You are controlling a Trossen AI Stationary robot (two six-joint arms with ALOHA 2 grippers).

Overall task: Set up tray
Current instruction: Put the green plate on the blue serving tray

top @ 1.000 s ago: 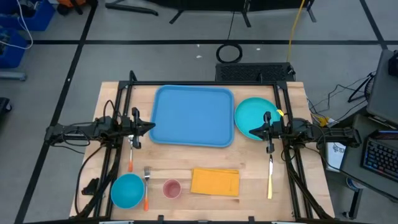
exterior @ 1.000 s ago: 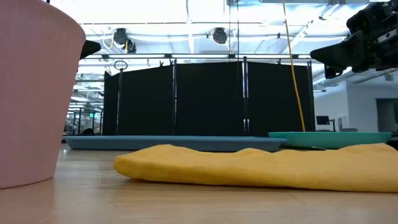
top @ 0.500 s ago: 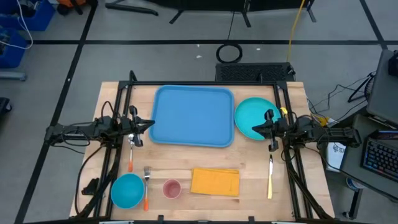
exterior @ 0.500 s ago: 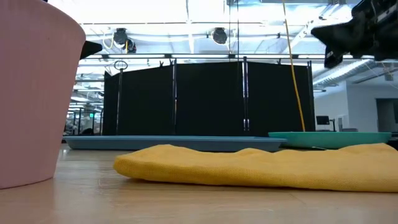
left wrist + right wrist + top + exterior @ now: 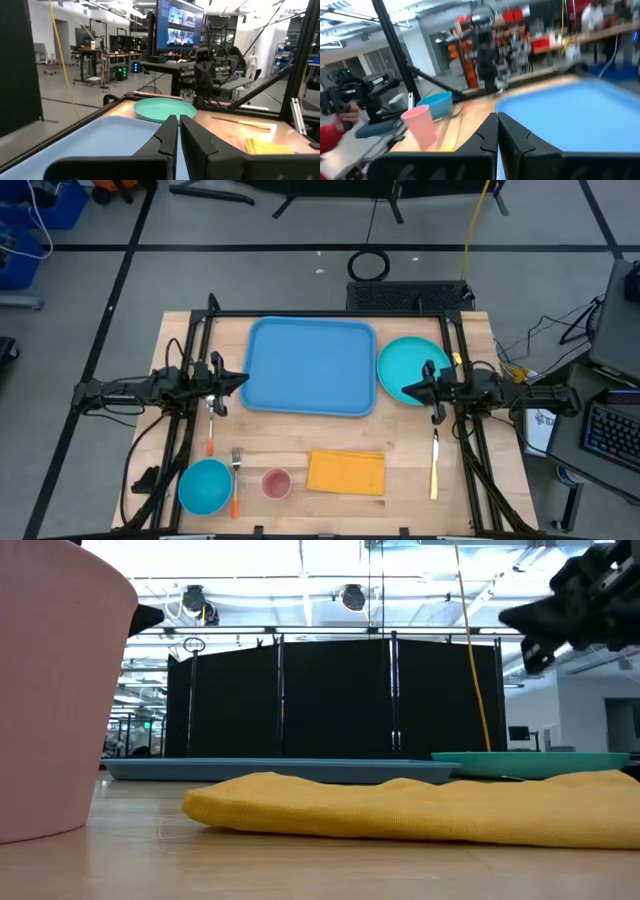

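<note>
Light-blue rectangular plastic tray (image 5: 310, 366) sits at the wooden worktop's (image 5: 400, 470) far centre, round teal plate (image 5: 408, 367) beside it. Left gripper (image 5: 241, 379) hovers at its edge, right gripper (image 5: 407, 391) over the plate, both fingers pressed together, empty.

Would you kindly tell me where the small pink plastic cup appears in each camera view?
High view: small pink plastic cup at the table's near edge.
Low view: fills the left edge.
Left wrist view: not visible.
Right wrist view: left of centre.
Shared landmark: the orange-yellow rectangular napkin beside it.
</note>
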